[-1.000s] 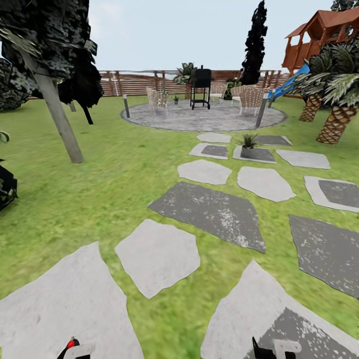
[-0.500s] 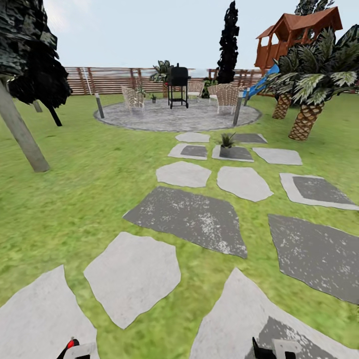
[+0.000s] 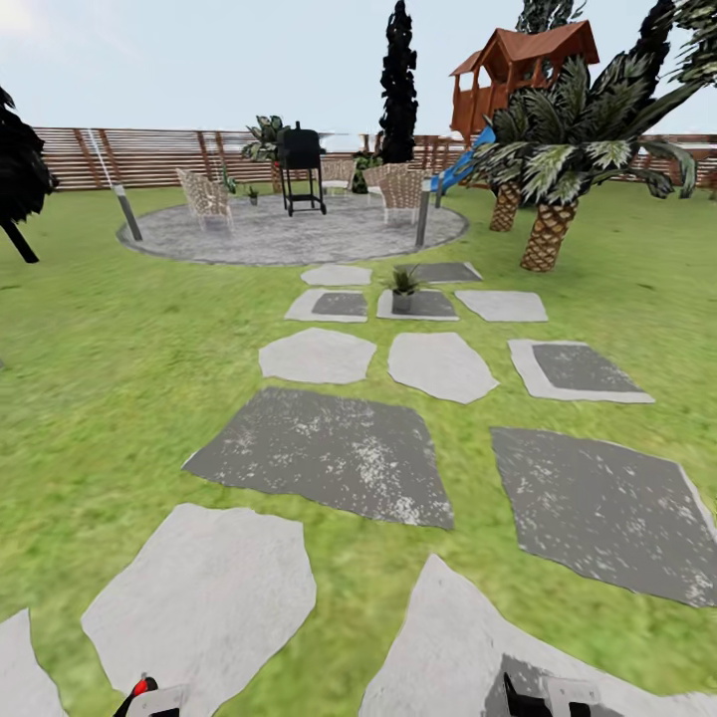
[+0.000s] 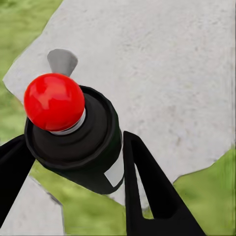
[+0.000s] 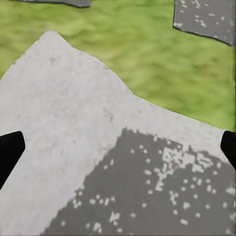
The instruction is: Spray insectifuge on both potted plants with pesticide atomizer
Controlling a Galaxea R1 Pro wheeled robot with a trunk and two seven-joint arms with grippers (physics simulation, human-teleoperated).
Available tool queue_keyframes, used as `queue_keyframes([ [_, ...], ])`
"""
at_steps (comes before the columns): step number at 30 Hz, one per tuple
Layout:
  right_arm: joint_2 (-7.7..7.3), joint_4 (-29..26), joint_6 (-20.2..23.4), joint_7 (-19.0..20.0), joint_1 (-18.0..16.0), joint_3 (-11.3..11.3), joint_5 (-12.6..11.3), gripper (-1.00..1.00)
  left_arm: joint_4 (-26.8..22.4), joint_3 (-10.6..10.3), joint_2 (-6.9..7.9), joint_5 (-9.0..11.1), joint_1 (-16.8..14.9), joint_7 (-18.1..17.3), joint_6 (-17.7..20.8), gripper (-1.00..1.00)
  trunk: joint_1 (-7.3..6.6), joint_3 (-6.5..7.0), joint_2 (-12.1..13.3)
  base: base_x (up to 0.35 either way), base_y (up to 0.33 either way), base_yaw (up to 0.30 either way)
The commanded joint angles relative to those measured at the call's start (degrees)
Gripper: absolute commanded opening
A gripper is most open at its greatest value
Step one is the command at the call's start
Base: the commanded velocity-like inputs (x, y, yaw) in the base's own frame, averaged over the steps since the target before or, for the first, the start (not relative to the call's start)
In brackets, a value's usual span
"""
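- Carrying the pesticide atomizer [image 4: 81,142] in the left hand [image 4: 69,167], the robot faces down a path of stepping stones [image 3: 319,453] across the lawn [image 3: 100,378] toward the round patio [image 3: 289,234]
- The left wrist view shows the two dark fingers [image 4: 147,191] closed on either side of the bottle's body, its red nozzle ball [image 4: 54,102] pointing toward the camera and the white label band showing just beside one finger
- The right hand [image 5: 118,147] holds nothing; its fingertips sit wide apart at the two edges of the wrist view, above a pale stone with a dark speckled patch
- One potted plant [image 3: 403,284] stands on a dark stone at the far end of the path, just before the patio's near edge and near a grey bollard lamp [image 3: 423,219]
- A second small plant [image 3: 252,195] sits on the patio beside the wicker chair [image 3: 204,197]; it is too small to say whether it is the other target
- The step in hand looks like the approach: judged from here, the base should roll along the stones and stop with the nearer plant within the left arm's reach
- The bottle is best kept upright and firmly pinched on the way, nozzle turned at the leaves only once close, since spraying from this far would likely miss
- The palm [image 3: 553,169] stands to the right of the path, well clear of the route
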Motion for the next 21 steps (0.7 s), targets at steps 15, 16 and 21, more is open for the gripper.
queue_keyframes([
  [15,-0.01,0.0,-0.2,0.2,0.0,-0.2,-0.2,1.0,0.0,0.2,-0.01,-0.4,0.0,0.3,-0.2,-1.0,0.02,-0.05,0.0,0.317,-0.002,-0.214],
  [16,-0.04,0.0,-0.2,0.3,0.0,-0.2,-0.2,1.0,0.0,0.2,-0.01,-0.4,0.0,0.3,-0.2,-1.0,0.02,-0.05,0.0,0.318,0.0,-0.009],
  [21,-0.09,0.1,-0.2,0.5,0.0,-0.1,-0.2,1.0,0.0,0.2,-0.01,-0.4,0.0,0.3,-0.2,-1.0,0.02,-0.05,0.0,0.318,0.0,-0.003],
])
